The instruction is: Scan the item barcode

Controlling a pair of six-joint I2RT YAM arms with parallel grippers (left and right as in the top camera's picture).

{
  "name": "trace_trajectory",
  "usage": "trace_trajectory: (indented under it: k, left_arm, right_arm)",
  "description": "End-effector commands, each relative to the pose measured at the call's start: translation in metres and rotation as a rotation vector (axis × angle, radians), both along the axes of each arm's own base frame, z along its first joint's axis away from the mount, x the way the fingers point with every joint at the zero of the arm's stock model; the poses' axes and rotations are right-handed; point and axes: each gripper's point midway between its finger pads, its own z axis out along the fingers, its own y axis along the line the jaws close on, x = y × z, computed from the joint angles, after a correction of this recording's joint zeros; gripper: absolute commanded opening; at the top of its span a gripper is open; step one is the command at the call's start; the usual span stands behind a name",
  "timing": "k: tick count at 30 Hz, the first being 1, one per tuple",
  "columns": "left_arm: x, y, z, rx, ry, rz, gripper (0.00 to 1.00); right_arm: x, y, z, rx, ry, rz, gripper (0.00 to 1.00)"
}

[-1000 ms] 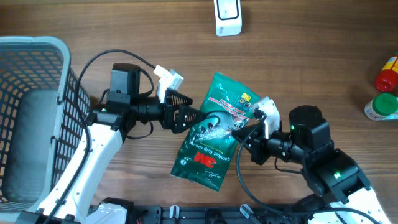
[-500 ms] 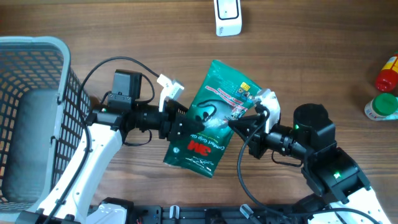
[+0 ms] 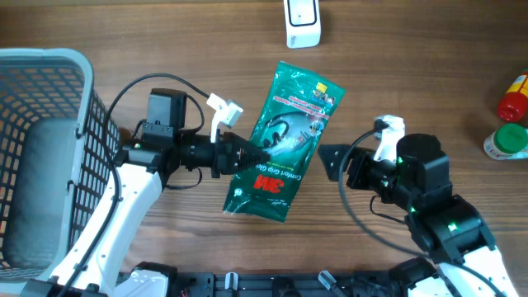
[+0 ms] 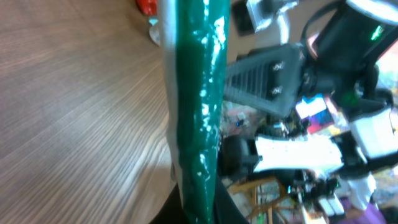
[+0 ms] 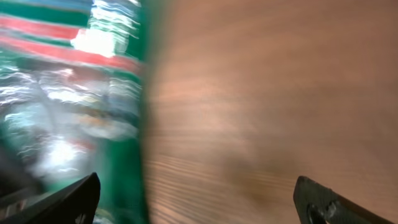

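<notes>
A green packet (image 3: 285,140) hangs over the middle of the tabletop (image 3: 429,66), its long axis running near-left to far-right. The left hand (image 3: 247,155) clamps its left edge; the right hand (image 3: 328,162), jaws wide, stands clear on its right. A white device (image 3: 302,23), likely the scanner, lies beyond its far end.

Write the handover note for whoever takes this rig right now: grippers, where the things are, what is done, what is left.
Left gripper: shut on the green 3M package, gripping its left edge.
Right gripper: open, holding nothing, off to the right of the package and apart from it.
White scanner: at the far edge of the table, beyond the package and apart from it.
Basket: on the left.
Done: the package is in the left gripper alone.
Left: no barcode shows in any view; find it and present it to the scanner.
</notes>
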Motion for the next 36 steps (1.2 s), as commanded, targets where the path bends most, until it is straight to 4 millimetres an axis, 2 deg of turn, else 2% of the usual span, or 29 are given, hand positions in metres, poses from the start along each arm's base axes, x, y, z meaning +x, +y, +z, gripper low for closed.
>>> trace_trajectory:
  k: [1, 3, 5, 6, 8, 9, 10, 13, 14, 15, 16, 17, 18, 19, 20, 21, 24, 25, 26, 27, 30, 32, 34, 36]
  left_arm:
    - [0.024, 0.001, 0.022, -0.057, 0.337, 0.131, 0.04]
    - [0.048, 0.011, 0.044, -0.131, 0.556, 0.242, 0.04]
    - [0.074, 0.03, 0.056, -0.217, 0.892, 0.401, 0.04]
    - [0.081, 0.04, 0.056, -0.264, 1.149, 0.472, 0.04]
    - [0.097, 0.054, 0.052, -0.327, 1.304, 0.588, 0.04]
    - [0.108, 0.063, 0.045, -0.391, 1.493, 0.686, 0.04]
    - [0.109, 0.065, 0.04, -0.409, 1.587, 0.722, 0.04]
    - [0.119, 0.071, 0.037, -0.443, 1.566, 0.787, 0.04]
    - [0.118, 0.07, 0.038, -0.44, 1.567, 0.78, 0.04]
    - [0.117, 0.069, 0.038, -0.435, 1.57, 0.77, 0.04]
    - [0.114, 0.068, 0.039, -0.424, 1.575, 0.748, 0.04]
    - [0.11, 0.066, 0.041, -0.413, 1.581, 0.725, 0.04]
    - [0.106, 0.063, 0.043, -0.399, 1.588, 0.696, 0.04]
    - [0.103, 0.061, 0.044, -0.389, 1.593, 0.674, 0.04]
    - [0.101, 0.06, 0.045, -0.382, 1.596, 0.66, 0.04]
    - [0.095, 0.057, 0.048, -0.362, 1.605, 0.619, 0.04]
    - [0.079, 0.051, 0.055, -0.309, 1.626, 0.507, 0.04]
    - [0.076, 0.051, 0.057, -0.298, 1.63, 0.484, 0.04]
    - [0.074, 0.055, 0.062, -0.299, 1.625, 0.465, 0.04]
    - [0.075, 0.062, 0.068, -0.307, 1.615, 0.45, 0.04]
    - [0.075, 0.072, 0.079, -0.327, 1.588, 0.446, 0.04]
    - [0.074, 0.073, 0.084, -0.341, 1.565, 0.463, 0.04]
    - [0.079, 0.076, 0.088, -0.38, 1.525, 0.522, 0.04]
    - [0.079, 0.077, 0.093, -0.398, 1.501, 0.546, 0.04]
  right_arm:
    - [0.011, -0.022, -0.024, 0.027, 0.153, -0.261, 1.0]
    - [0.01, -0.03, -0.04, -0.008, 0.218, -0.32, 1.0]
    - [0.004, -0.037, -0.055, -0.027, 0.296, -0.382, 1.0]
    - [0.002, -0.037, -0.061, -0.038, 0.323, -0.387, 1.0]
    - [-0.003, -0.039, -0.067, -0.056, 0.354, -0.389, 1.0]
    - [-0.004, -0.038, -0.068, -0.051, 0.365, -0.39, 1.0]
    - [-0.005, -0.037, -0.068, -0.038, 0.375, -0.396, 1.0]
    - [-0.006, -0.032, -0.067, -0.005, 0.391, -0.393, 1.0]
    - [0.001, -0.03, -0.064, -0.065, 0.319, -0.301, 0.88]
    - [0.012, -0.026, -0.057, -0.136, 0.212, -0.186, 0.71]
    - [0.029, -0.017, -0.046, -0.257, 0.034, 0.011, 0.45]
    - [0.038, -0.011, -0.04, -0.316, -0.062, 0.108, 0.45]
    - [0.045, 0.003, -0.035, -0.343, -0.152, 0.23, 0.74]
    - [0.046, 0.028, -0.028, -0.364, -0.302, 0.461, 0.97]
    - [0.046, 0.046, -0.022, -0.373, -0.424, 0.613, 1.0]
    - [0.055, 0.057, -0.017, -0.384, -0.52, 0.675, 1.0]
    - [0.092, 0.072, -0.023, -0.48, -0.713, 0.744, 1.0]
    - [0.097, 0.082, -0.024, -0.461, -0.77, 0.779, 1.0]
    - [0.097, 0.098, -0.019, -0.409, -0.871, 0.848, 1.0]
    - [0.091, 0.11, -0.006, -0.362, -0.982, 0.91, 1.0]
    - [0.088, 0.122, 0.035, -0.355, -1.248, 0.939, 1.0]
    - [0.082, 0.125, 0.044, -0.375, -1.349, 0.972, 1.0]
    - [0.066, 0.131, 0.047, -0.36, -1.461, 1.067, 1.0]
    - [0.064, 0.132, 0.047, -0.397, -1.525, 1.091, 0.95]
